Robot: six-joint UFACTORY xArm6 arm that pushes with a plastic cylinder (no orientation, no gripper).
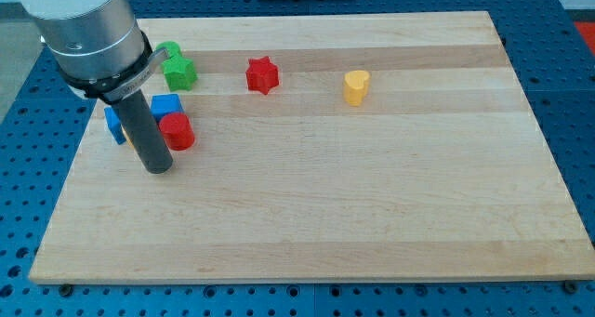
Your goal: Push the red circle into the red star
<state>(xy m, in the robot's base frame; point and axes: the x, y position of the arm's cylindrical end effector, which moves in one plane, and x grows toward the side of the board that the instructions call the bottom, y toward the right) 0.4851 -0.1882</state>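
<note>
The red circle point(177, 131) lies on the wooden board at the view's left. The red star point(262, 74) lies up and to the right of it, well apart. My tip point(159, 167) rests on the board just below and left of the red circle, the rod's side close against it. A blue cube point(165, 105) sits just above the red circle, touching or nearly so.
A green star point(179, 72) and a green block point(166, 50) partly behind the arm lie at the upper left. Another blue block point(114, 124) is half hidden behind the rod. A yellow heart point(356, 87) lies right of the red star. The board point(372, 215) is edged by blue pegboard.
</note>
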